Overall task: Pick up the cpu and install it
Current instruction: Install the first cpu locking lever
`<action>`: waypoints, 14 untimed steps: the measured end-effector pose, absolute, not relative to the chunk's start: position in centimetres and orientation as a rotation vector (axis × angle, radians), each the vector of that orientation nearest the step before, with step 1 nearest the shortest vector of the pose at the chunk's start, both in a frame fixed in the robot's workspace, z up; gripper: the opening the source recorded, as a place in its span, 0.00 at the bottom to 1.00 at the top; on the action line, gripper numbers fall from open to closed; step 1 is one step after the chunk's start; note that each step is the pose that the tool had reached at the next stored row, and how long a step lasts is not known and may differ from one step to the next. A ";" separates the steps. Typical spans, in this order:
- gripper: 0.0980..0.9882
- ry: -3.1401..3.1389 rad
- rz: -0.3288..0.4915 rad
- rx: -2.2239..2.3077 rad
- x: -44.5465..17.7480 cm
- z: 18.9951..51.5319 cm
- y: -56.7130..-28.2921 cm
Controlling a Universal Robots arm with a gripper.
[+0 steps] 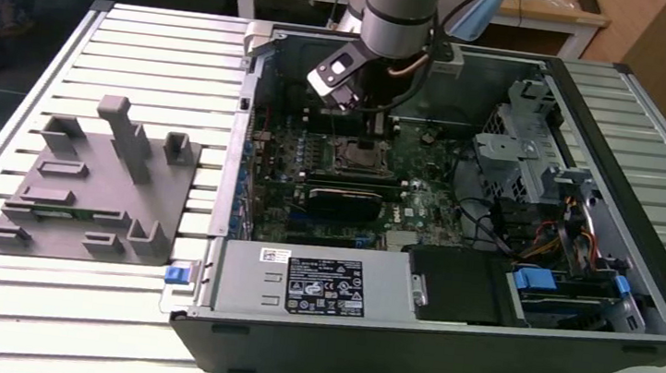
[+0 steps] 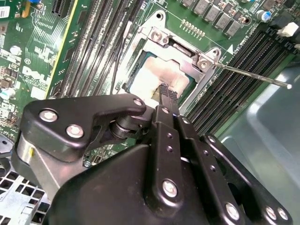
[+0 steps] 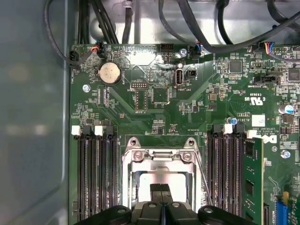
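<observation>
- Black memory slots (image 3: 96,178) flank the silver metal socket frame (image 3: 161,157); a thin steel lever (image 2: 253,76) juts out beside it.
- The silvery-white square cpu (image 2: 157,75) lies inside that frame.
- My arm points down into the black computer case (image 1: 415,353); the end effector (image 2: 164,90) is pressed together, tips at the cpu.

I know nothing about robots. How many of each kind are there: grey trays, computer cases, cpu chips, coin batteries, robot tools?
grey tray: 1
computer case: 1
cpu: 1
coin battery: 1
tool: 1
Total: 5
</observation>
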State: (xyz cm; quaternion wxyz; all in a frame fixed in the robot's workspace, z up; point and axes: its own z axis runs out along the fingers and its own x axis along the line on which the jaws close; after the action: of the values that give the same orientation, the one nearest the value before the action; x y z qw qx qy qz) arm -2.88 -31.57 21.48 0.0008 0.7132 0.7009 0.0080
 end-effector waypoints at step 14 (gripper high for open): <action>0.01 2.201 0.025 2.239 -2.9 22.7 -31.6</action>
State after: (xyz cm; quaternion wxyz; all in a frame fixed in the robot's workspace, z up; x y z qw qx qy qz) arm -2.88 -31.57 22.70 0.0009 0.7132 0.7009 0.0080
